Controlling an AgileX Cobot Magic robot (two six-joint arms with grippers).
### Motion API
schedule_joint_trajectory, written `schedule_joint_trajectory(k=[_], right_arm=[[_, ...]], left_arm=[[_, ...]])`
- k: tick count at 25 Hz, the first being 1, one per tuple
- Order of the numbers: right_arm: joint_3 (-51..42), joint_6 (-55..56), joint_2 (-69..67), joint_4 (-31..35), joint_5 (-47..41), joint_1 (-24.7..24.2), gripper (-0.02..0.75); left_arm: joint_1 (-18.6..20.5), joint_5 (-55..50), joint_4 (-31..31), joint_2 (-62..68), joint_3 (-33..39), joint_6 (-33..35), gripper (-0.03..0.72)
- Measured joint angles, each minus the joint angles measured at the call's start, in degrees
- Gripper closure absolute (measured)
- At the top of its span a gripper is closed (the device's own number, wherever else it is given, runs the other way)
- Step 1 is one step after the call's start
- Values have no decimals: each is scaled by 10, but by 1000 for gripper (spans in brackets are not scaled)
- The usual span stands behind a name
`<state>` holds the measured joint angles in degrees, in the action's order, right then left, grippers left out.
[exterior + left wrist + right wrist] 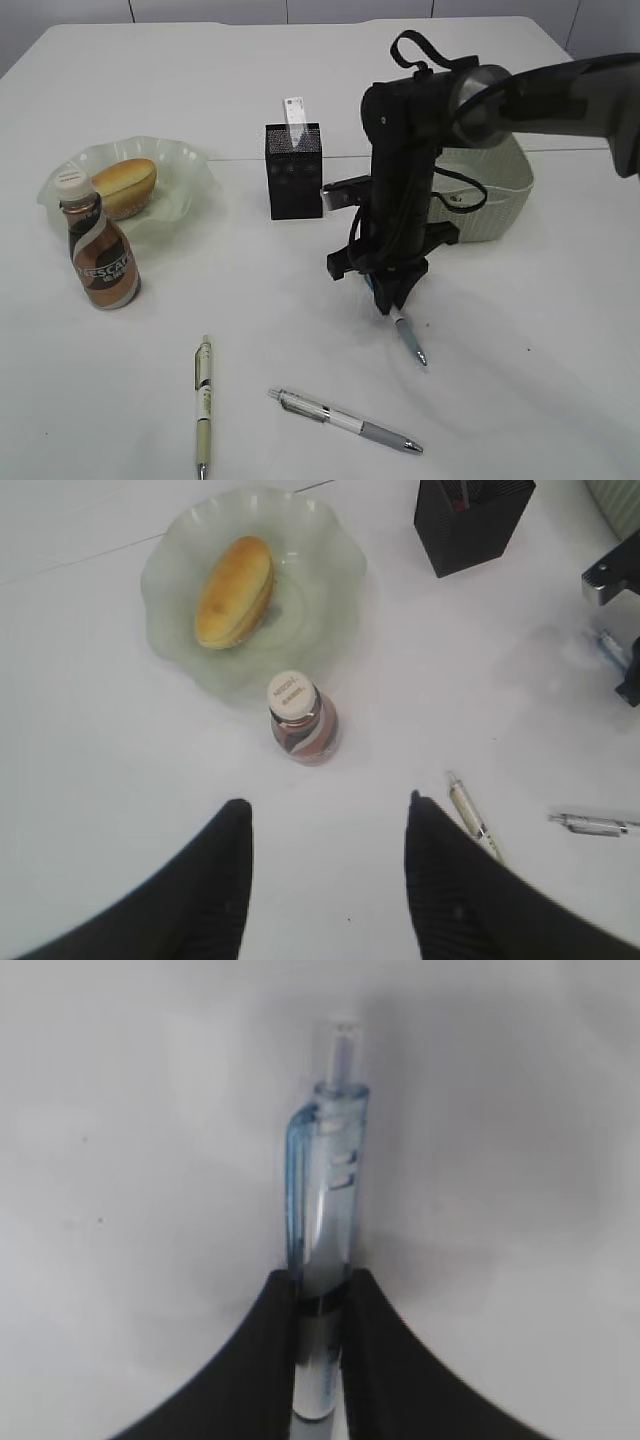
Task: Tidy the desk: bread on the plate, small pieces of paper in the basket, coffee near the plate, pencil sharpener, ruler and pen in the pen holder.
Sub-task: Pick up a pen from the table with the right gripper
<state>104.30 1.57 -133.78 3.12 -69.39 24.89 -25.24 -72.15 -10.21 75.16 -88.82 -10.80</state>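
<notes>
The right pincer pinches a clear blue-tinted plastic pen — probably lifting it off the white tabletop toward the black mesh pen holder; the left pincer hangs open, empty.

Translucent glossy plate, black mesh pen holder, clear blue plastic pen, matt white desk.

Bread sits on the green plate, coffee just below it, pen holder top right, left gripper fingers spread wide.
</notes>
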Motion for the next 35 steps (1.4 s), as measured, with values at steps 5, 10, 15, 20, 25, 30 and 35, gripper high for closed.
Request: schedule_joint_trajectory(k=[5, 10, 15, 20, 25, 30, 35], right_arm=[[-1, 0, 17, 1, 0, 0, 661], [-3, 1, 25, 7, -1, 3, 661], [-6, 1, 50, 8, -1, 26, 661], [-34, 1, 76, 5, 58, 46, 661], [-43, 1, 96, -31, 160, 48, 661], [-44, 1, 112, -39, 249, 48, 661], [-44, 1, 114, -40, 334, 48, 661]], left_arm=[[0, 0, -9, 0, 0, 0, 320], [0, 0, -10, 0, 0, 0, 320], [0, 0, -17, 0, 0, 0, 320], [0, 0, -28, 0, 0, 0, 320], [0, 0, -41, 0, 0, 0, 320], [0, 0, -62, 0, 0, 0, 320], [0, 0, -80, 0, 0, 0, 320]])
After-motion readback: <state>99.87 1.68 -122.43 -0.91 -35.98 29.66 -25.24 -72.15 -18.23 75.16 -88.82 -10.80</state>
